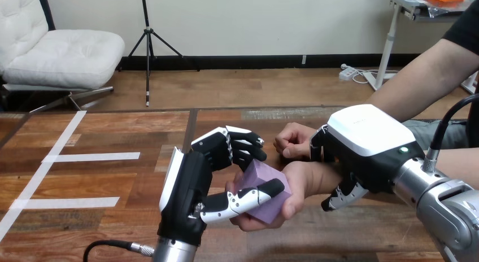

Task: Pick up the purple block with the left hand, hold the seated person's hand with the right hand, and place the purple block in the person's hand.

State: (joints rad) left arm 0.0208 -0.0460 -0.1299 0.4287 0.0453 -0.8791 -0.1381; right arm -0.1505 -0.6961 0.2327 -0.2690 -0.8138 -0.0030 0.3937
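**Handoff snapshot: block in the palm, both robot hands gripping**

Checking my head feed from the remote station, this is what I've got.

The left robot hand [195,177] comes up from the near edge of the surface [113,138], roughly mid-width. It's closed around the purple block [264,174], with the fingers [243,146] curled over the top and the thumb [248,197] lying across the face nearest me. So that's a proper pinch, not just a touch.

The block is up off the surface and tilted on a corner, over the near-middle part and a bit toward the right edge. It's also resting in the person's hand [296,186], which is palm-up right under it. That hand's fingertips wrap the block's lower side and its thumb is against the right face, so the robot hand and the person's hand are both on the block.

The right robot hand [367,143] reaches in from the right edge and is wrapped round the person's wrist [325,177], just behind that cupped palm. I can see its thumb poking out below the wrist, and more of the hand hooks over the top, so it's clamped on.

The person's other hand [291,140] is a loose fist resting on the surface just past the block, toward the far edge and next to the right robot hand.

A few white tape strips [90,157] run across the left side of the surface, well away from all this.
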